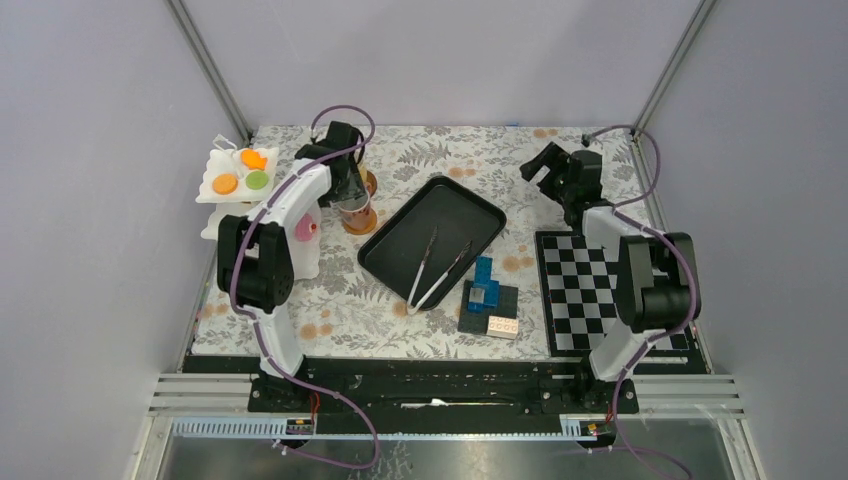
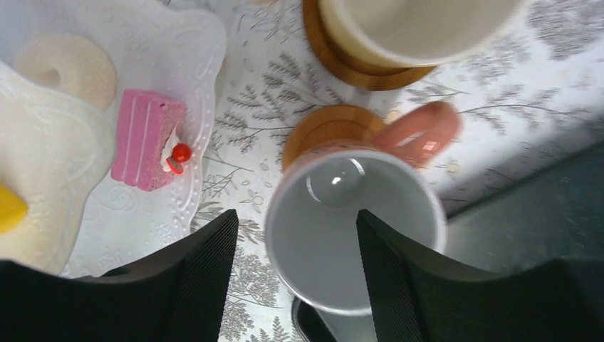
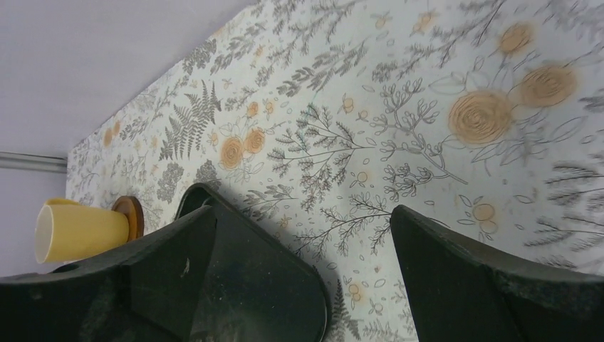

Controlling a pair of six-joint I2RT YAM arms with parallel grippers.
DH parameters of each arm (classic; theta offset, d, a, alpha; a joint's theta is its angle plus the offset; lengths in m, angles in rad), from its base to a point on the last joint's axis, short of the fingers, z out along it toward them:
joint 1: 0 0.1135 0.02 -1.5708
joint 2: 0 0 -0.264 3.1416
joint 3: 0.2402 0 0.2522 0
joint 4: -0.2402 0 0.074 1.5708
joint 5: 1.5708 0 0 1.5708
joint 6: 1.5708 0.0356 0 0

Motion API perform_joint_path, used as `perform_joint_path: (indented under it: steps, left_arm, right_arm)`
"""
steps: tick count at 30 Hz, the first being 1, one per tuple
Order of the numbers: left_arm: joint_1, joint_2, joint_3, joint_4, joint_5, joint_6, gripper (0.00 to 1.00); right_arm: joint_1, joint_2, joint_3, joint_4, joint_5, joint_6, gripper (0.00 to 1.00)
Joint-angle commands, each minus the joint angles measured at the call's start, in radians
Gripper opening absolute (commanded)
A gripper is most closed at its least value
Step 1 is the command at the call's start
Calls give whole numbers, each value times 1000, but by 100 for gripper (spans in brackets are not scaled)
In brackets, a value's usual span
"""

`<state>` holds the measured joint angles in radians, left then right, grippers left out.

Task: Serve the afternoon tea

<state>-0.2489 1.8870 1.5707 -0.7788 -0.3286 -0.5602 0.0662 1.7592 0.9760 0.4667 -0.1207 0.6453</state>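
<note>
My left hand point(image 2: 295, 224) hangs spread wide just above the pinkish patterned mug point(image 2: 320, 249), which stands on a brown coaster point(image 2: 324, 132) beside the yellow mug point(image 2: 420, 28) and the cake plate point(image 2: 178, 43). My right hand point(image 3: 303, 214) is likewise released, over the floral desk point(image 3: 399, 107).

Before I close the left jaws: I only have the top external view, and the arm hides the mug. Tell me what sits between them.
Observer: In the left wrist view, the pink-handled mug with a white inside sits under the open jaws, empty.
Operator: Report what it stands on.
Observer: A round wooden coaster shows just behind it; contact I cannot confirm.
Operator: Give me the handle direction.
Observer: The handle points toward the black rectangular tray side.
</note>
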Motion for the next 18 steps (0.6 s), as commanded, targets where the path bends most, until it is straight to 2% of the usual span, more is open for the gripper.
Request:
perform_joint_path:
  steps: [1, 4, 7, 11, 13, 15, 18]
  left_arm:
    - [-64, -128, 124, 0, 54, 65, 66]
    - [-141, -183, 169, -1, 142, 100, 69]
    - [-250, -275, 132, 53, 217, 129, 76]
    - [-363, -522, -52, 236, 332, 137, 92]
    - [-385, -660, -179, 346, 429, 124, 98]
    - [-391, -785, -274, 409, 471, 108, 99]
    - [-392, -945, -296, 421, 468, 129, 99]
  right_arm:
    - [40, -205, 123, -319, 152, -190, 98]
    - [56, -332, 139, -558, 201, -255, 98]
    - [62, -552, 78, -697, 180, -302, 98]
    - [67, -851, 12, -857, 42, -393, 98]
    - [139, -985, 25, -936, 89, -383, 98]
    - [169, -1106, 46, -988, 41, -372, 98]
    - [170, -1243, 138, -1102, 87, -379, 98]
